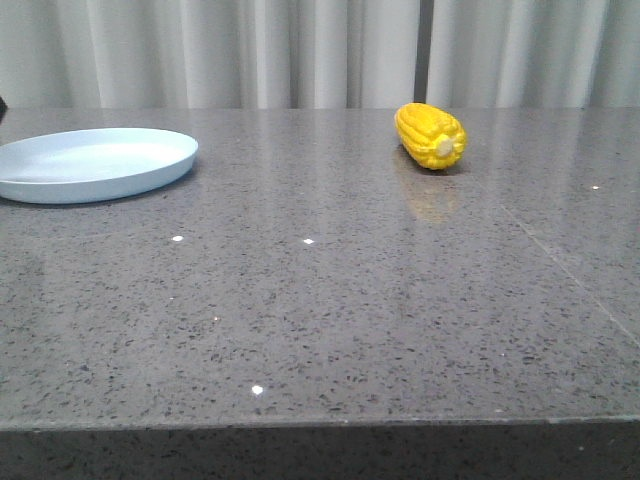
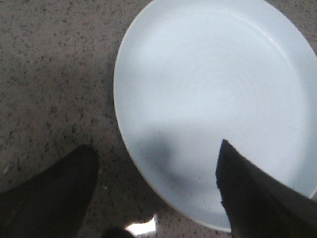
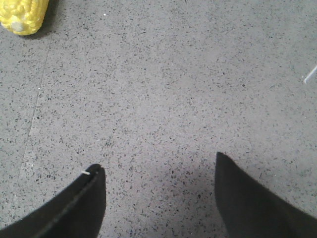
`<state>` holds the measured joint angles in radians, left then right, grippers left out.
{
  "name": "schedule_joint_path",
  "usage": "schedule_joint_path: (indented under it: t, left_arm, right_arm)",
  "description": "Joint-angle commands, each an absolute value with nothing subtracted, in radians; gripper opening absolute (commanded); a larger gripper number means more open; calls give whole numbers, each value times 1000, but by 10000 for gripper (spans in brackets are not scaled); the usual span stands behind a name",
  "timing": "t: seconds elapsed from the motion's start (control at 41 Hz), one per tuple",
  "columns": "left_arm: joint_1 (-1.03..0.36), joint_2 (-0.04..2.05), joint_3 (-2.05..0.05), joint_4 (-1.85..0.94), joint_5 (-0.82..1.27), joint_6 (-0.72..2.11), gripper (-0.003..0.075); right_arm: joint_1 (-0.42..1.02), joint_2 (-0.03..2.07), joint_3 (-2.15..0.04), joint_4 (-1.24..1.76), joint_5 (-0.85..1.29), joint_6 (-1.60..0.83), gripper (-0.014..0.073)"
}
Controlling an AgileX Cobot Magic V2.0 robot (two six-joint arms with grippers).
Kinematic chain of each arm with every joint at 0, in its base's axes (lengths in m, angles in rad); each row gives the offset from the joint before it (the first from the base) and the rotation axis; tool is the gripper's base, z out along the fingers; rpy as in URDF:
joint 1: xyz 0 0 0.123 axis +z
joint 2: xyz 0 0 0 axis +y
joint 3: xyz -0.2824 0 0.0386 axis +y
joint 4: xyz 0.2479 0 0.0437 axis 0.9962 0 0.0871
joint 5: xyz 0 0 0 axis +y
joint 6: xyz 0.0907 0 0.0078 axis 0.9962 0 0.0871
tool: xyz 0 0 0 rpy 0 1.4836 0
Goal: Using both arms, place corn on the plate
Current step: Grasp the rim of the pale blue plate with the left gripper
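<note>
Your plate sat at the table's far left edge, the left gripper spread open over its rim. The corn lay far right of centre — likely light, hard, slick plastic. The right gripper gaped empty; grasp mid-cob.

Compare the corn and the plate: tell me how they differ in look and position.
The corn is bright yellow, fat and ridged with kernels; the plate is pale blue, smooth and shallow. The corn lies far right of centre, the plate at the far left edge. The plate is much wider. Both rest on the grey speckled table, ungripped.
</note>
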<state>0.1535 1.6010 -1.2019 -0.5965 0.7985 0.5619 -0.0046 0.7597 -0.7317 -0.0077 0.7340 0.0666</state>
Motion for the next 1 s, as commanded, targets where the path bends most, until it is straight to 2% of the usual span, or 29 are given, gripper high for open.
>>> schedule_joint_path:
  t: [0.0, 0.244, 0.317, 0.537, 0.683, 0.976]
  left_arm:
    - [153, 1621, -1267, -650, 745, 574, 494]
    - [153, 1699, -1315, -657, 726, 574, 492]
    - [150, 1709, -1319, -657, 726, 576, 468]
    - [146, 1711, -1319, -661, 726, 576, 153]
    - [146, 1711, -1319, -661, 726, 576, -22]
    - [146, 1707, -1387, -685, 813, 576, -20]
  right_arm:
    - [-9, 760, -764, -20, 671, 58, 498]
    - [-9, 760, -764, -20, 671, 58, 498]
    - [-9, 760, -764, -20, 671, 58, 498]
    - [-9, 760, -764, -20, 671, 58, 498]
    - [-9, 760, -764, -20, 671, 58, 498]
    - [-9, 760, -764, -20, 671, 58, 498]
